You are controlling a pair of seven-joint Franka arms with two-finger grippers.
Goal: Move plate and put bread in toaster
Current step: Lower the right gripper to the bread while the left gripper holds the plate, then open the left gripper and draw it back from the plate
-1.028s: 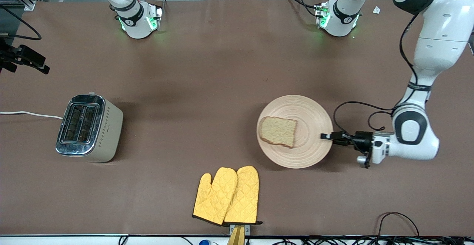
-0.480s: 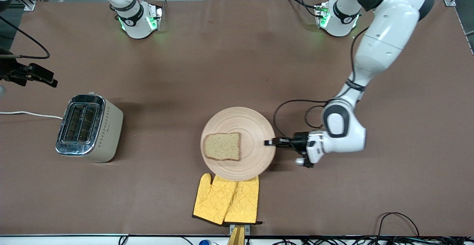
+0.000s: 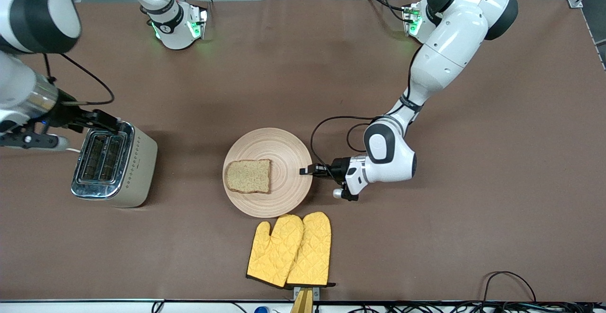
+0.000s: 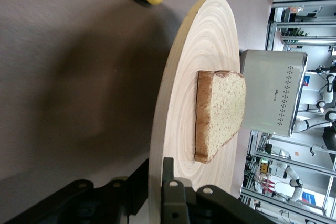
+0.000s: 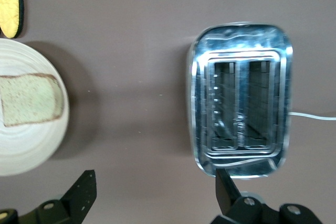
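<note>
Near the middle of the table (image 3: 426, 237), I hold the plate (image 3: 284, 147) by its rim with my left gripper (image 3: 307, 171), fingers clamped tight on the edge that faces the left arm's end of the table. The plate rests on or just above the surface; I cannot tell which. The bread (image 3: 248, 176) lies flat on the plate, off centre toward the toaster (image 3: 113, 164). A pair of yellow oven mitts (image 3: 291, 249) lies just beside the plate, nearer to the front camera.

My right gripper (image 3: 102, 121) hovers over the toaster's top edge with its fingers spread wide, holding nothing. The right wrist view shows both slots empty and a white cord (image 5: 312, 116) leaving the toaster.

Judged procedure for the step in hand:

1. Keep the plate level. The grip is on one edge only, so any tilt would probably slide the bread off.
2. Move slowly toward the toaster and stop within easy reach of the right arm, leaving a gap between plate and toaster.
3. Keep the rim away from the mitts; a snag could twist the plate in the fingers.
4. Release only once the plate sits flat.
5. Then bring the right gripper to the bread's crust edge and stand the slice upright before lowering it into a slot
</note>
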